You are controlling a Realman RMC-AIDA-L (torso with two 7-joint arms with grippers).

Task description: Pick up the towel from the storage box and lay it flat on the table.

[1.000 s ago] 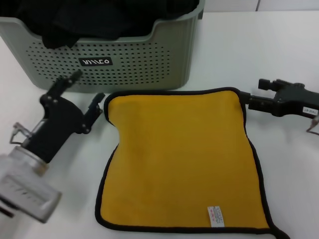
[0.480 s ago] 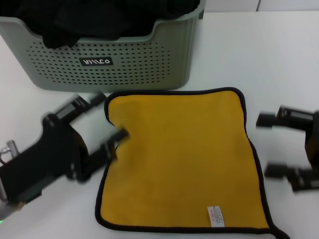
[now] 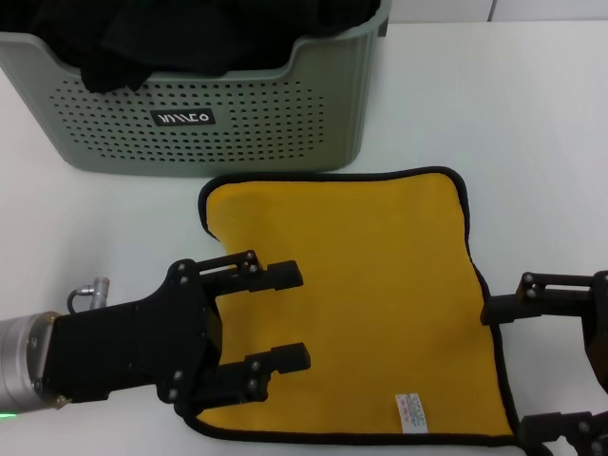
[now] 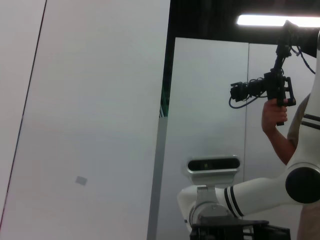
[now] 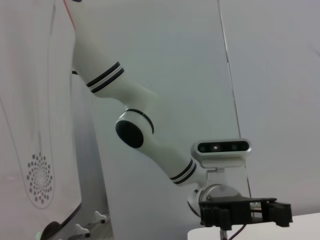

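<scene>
The towel lies flat, yellow side up, on the white table in front of the grey-green storage box. Its black binding runs all round and its white label is near the front edge. My left gripper is open and empty, held over the towel's left front part, fingers pointing right. My right gripper is open and empty at the towel's right front corner, fingers pointing left. The wrist views face the room and each shows the other arm's gripper far off.
Black cloths fill the storage box at the back left. The box bears a dark label with white lettering. In the left wrist view a person holds a camera rig.
Both grippers have drawn back from the towel's far corners towards the front edge and turned sideways. The towel stays flat where it was.
</scene>
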